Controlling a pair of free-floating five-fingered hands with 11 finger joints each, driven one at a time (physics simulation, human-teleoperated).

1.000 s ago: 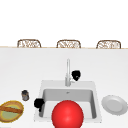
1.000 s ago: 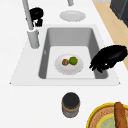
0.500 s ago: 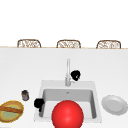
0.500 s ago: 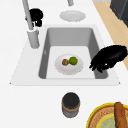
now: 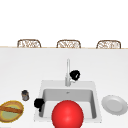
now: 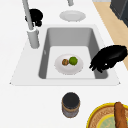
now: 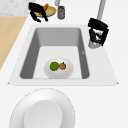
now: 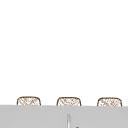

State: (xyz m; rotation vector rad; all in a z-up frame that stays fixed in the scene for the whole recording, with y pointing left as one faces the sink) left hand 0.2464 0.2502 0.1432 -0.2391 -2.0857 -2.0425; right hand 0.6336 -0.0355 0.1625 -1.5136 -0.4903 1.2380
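A big white counter [image 5: 20, 72] fills the middle of the front view, and three woven chairs [image 5: 68, 44] stand along its far edge. The grey sink [image 6: 71, 35] sits low in the middle of that view, with smooth walls and a flat white rim all round. A red ball [image 5: 67, 114] shows at the bottom edge, in front of the sink. On the sink floor lies a small plate [image 6: 68, 66] with a green ball and a brown ball on it, and bare floor lies all round it. A white plate [image 5: 114, 104] rests on the counter at the lower right, and a yellow bowl [image 5: 11, 111] at the lower left, with a dark jar [image 5: 25, 95] near it. The tall tap [image 5: 67, 72] stands at the back rim. The right hand [image 5: 74, 74] is just beside the tap, fingers curled, but I cannot tell if it grips it. The left hand [image 6: 110, 58] hangs over the sink's near left rim, fingers loose, holding nothing.
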